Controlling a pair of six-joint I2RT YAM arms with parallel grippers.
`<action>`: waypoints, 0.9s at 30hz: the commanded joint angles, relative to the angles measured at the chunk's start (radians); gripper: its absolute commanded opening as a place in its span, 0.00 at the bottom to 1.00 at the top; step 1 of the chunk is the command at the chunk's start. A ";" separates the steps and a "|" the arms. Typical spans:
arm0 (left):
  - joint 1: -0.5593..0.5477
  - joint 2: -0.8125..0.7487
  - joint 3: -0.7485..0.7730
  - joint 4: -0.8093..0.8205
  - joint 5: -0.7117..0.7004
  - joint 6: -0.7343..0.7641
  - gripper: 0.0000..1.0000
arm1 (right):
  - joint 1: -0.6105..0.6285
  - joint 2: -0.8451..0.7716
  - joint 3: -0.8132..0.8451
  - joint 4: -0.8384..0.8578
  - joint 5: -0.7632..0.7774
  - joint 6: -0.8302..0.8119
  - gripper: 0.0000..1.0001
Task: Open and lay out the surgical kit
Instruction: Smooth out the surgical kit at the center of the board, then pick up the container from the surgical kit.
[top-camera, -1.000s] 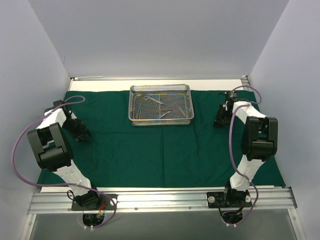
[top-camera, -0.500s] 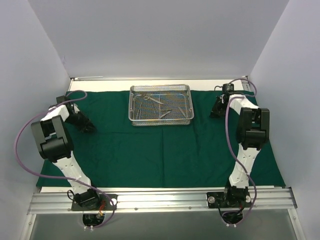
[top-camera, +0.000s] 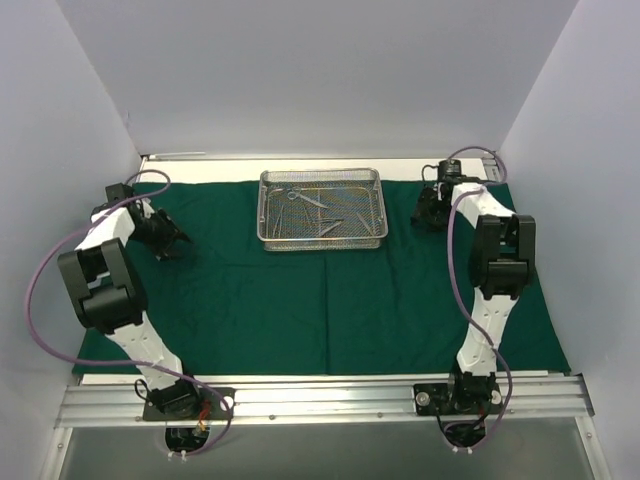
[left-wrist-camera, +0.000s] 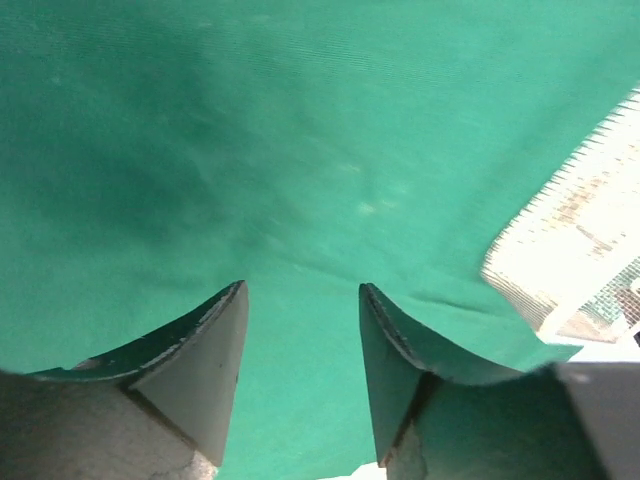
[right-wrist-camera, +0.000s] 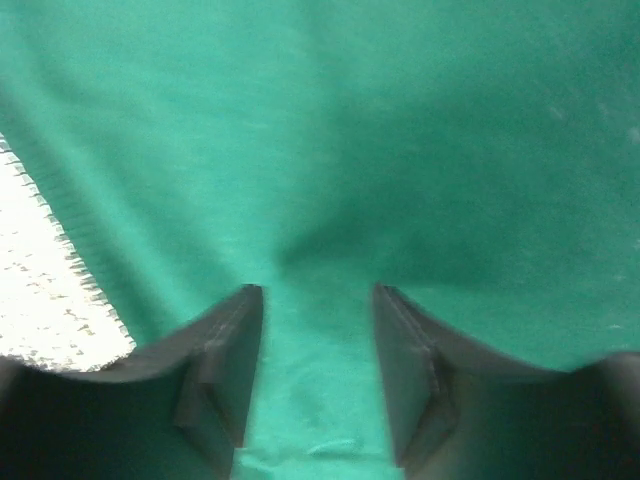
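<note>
Your cloth (top-camera: 330, 300) lies spread flat over the desk (top-camera: 300, 378), with the tray (top-camera: 325, 243) standing on it at the far middle. The instruments (top-camera: 310, 200) lie inside the tray, too small to tell apart.

Your left pincer (top-camera: 175, 245) is low over the far left part of the cloth, well left of the tray. Its wrist view shows the fingers (left-wrist-camera: 205, 370) parted partway, with bare cloth in the gap and nothing gripped.

Your right pincer (top-camera: 425, 215) is low over the far right of the cloth, near the tray's right end. Its fingers (right-wrist-camera: 225, 370) also stand partly apart, with only cloth between them and nothing held.

Whether either pincer touches the cloth, you cannot tell.
</note>
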 joint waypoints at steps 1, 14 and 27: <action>-0.011 -0.143 0.070 0.008 0.037 0.020 0.59 | 0.070 -0.112 0.117 -0.072 0.061 -0.066 0.50; -0.282 -0.033 0.229 0.206 0.198 0.015 0.66 | 0.182 -0.017 0.284 -0.026 -0.109 -0.066 1.00; -0.393 -0.003 0.279 0.169 0.059 0.020 0.60 | 0.300 0.015 0.381 -0.092 0.062 -0.160 0.98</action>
